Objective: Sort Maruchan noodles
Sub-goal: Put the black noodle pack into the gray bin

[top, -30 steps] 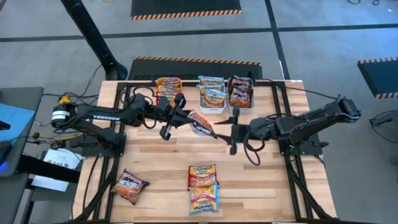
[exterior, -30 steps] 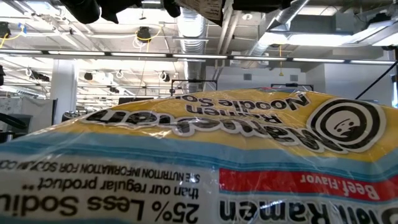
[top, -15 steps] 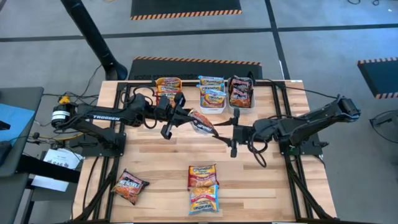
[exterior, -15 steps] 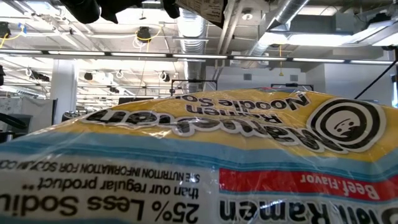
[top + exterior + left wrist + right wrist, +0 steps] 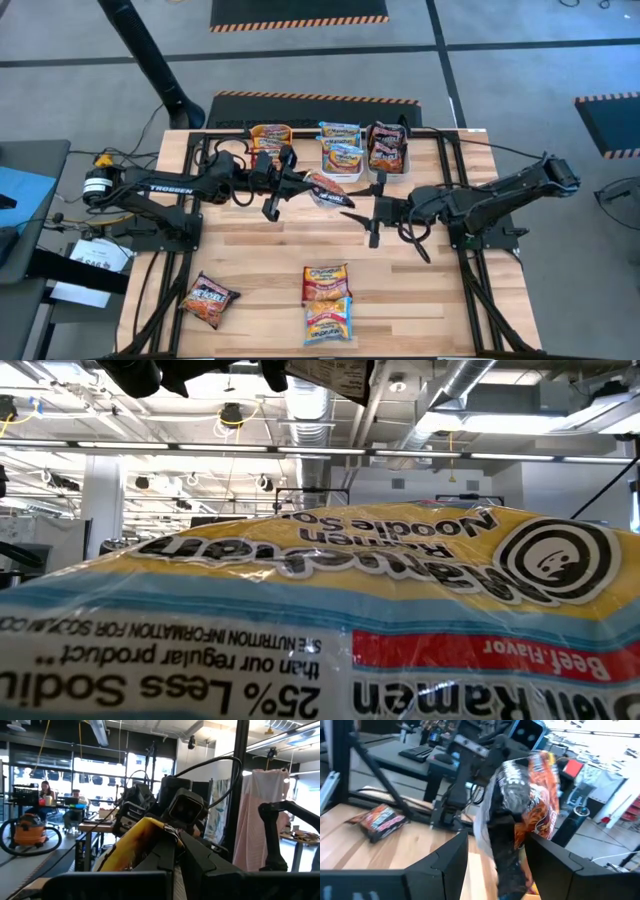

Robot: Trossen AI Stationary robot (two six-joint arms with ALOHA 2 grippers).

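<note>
Currently, at the left front of the worktop, a dark red packet is noted lying alone. Further along, the left claw is found raised over the worktop's middle, clamped together on the edge of an orange packet; in the left wrist view the wrapper is seen pinched between the dark fingers.

Since a second ago the held packet has been carried a short way toward the bins at the far edge: an orange bin, a white bin and a grey bin, each already loaded with packets. Over the same interval the right claw has been raised slightly, close to the packet, its jaws kept well apart and holding nothing; the orange wrapper is seen between its fingers from the right wrist view, but apart from them.

A handover from left to right is judged imminent, and delivery to the bin of matching colour is judged the step after it.

Nearer the front, one red-and-yellow packet and one light blue-and-yellow packet are recorded unsorted, touching each other; one fills the low view. Three packets are therefore judged outstanding besides the one held.
</note>
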